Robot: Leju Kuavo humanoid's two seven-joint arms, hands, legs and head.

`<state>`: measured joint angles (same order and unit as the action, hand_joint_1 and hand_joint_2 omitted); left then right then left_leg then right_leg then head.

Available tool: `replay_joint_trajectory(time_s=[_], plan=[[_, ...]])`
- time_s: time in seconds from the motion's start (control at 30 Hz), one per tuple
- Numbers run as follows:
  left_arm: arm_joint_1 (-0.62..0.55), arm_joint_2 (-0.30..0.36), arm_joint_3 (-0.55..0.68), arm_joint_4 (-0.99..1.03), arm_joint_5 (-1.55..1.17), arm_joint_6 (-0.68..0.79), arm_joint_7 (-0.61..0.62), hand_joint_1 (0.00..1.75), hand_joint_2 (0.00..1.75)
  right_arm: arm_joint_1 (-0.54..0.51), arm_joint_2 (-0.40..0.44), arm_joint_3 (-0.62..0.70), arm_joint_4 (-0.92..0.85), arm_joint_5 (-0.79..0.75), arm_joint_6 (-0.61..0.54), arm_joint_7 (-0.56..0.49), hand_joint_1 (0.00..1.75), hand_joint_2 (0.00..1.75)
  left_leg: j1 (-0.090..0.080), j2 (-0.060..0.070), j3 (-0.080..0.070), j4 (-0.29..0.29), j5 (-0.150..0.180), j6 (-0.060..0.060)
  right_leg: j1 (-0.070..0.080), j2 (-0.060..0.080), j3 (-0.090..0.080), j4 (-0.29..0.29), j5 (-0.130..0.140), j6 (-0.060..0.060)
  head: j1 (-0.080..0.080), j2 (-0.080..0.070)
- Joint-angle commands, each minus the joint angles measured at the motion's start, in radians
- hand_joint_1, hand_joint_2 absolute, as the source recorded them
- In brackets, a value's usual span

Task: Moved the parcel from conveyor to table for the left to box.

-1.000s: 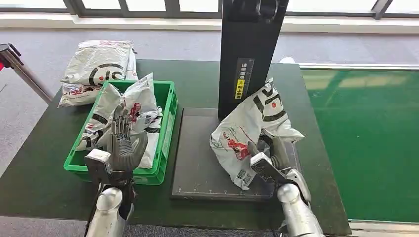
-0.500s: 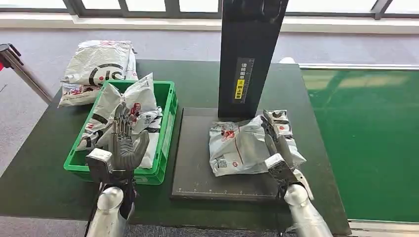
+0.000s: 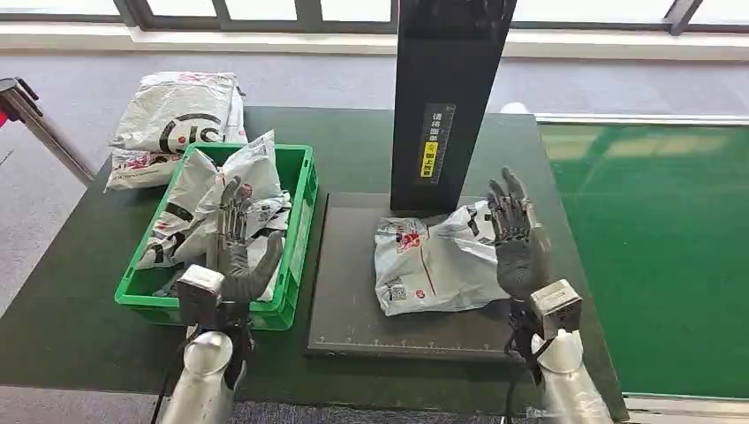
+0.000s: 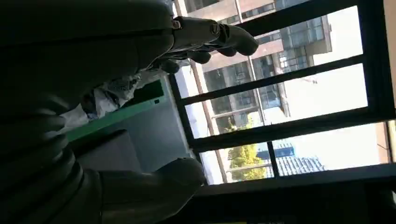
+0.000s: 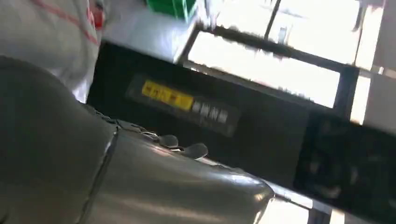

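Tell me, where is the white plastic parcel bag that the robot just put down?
In the head view, the white plastic parcel bag lies flat on the dark grey square mat, right of the green plastic crate, before the black upright post.

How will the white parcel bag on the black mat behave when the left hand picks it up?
The parcel is a wrinkled plastic mailer lying flat on the black mat, so it will probably sag and fold rather than stay stiff. Its glossy film looks slippery. It seems light for its size and unlikely to roll.
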<state>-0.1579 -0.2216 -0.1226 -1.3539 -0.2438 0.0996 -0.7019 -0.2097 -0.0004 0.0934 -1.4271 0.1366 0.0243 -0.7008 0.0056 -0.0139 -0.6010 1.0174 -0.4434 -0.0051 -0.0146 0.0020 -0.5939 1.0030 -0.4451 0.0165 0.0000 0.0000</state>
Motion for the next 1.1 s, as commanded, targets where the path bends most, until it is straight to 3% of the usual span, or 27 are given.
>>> replay_joint_trajectory(time_s=[0.03,0.17,0.33,0.5,0.7,0.93,1.1], plan=[[-0.179,-0.036,-0.372,0.254,-0.269,0.143,0.004,0.00,1.75,-0.046,0.085,-0.206,0.019,0.001,-0.175,0.003,0.00,1.75,0.000,-0.005,-0.001,0.000,0.001,0.000,0.000,-0.006,0.001,0.000,0.000,0.000,0.000,0.000],[-0.285,-0.127,-0.353,0.497,-0.376,0.189,0.013,0.00,1.75,-0.059,0.098,-0.213,0.034,0.021,-0.262,0.003,0.00,1.75,-0.002,-0.005,0.000,0.000,0.002,0.001,-0.002,-0.005,0.002,-0.001,0.001,0.001,0.000,0.000],[-0.310,-0.127,-0.348,0.553,-0.379,0.190,0.018,0.00,1.75,-0.063,0.097,-0.208,0.045,0.024,-0.270,0.003,0.00,1.75,-0.003,0.002,0.002,-0.001,0.001,0.001,-0.002,0.002,0.001,-0.001,0.003,0.002,0.000,0.000],[-0.448,-0.127,-0.518,0.840,-0.250,0.253,0.131,0.00,1.75,-0.049,0.086,-0.170,0.085,0.058,-0.310,0.003,0.00,1.75,-0.001,-0.001,0.003,-0.002,0.002,0.001,-0.001,-0.002,0.003,-0.003,0.003,0.002,0.000,0.000],[-0.456,-0.127,-0.534,0.863,-0.249,0.258,0.152,0.00,1.75,-0.047,0.087,-0.170,0.081,0.056,-0.312,0.003,0.00,1.75,-0.002,0.005,0.003,-0.001,0.000,0.001,-0.001,0.004,0.002,-0.002,0.003,0.002,0.000,0.000],[-0.483,-0.127,-0.754,1.059,-0.168,0.268,0.375,0.00,1.75,-0.061,0.086,-0.151,0.135,0.133,-0.320,0.003,0.00,1.75,-0.002,0.005,0.004,-0.003,0.000,0.001,-0.001,0.004,0.003,-0.003,0.003,0.002,0.000,0.000],[-0.475,-0.127,-0.811,1.099,-0.177,0.219,0.469,0.00,1.75,-0.061,0.080,-0.133,0.147,0.163,-0.341,0.003,0.00,1.75,-0.002,0.007,0.004,-0.003,0.000,0.001,-0.001,0.006,0.002,-0.003,0.004,0.002,0.000,0.000]])
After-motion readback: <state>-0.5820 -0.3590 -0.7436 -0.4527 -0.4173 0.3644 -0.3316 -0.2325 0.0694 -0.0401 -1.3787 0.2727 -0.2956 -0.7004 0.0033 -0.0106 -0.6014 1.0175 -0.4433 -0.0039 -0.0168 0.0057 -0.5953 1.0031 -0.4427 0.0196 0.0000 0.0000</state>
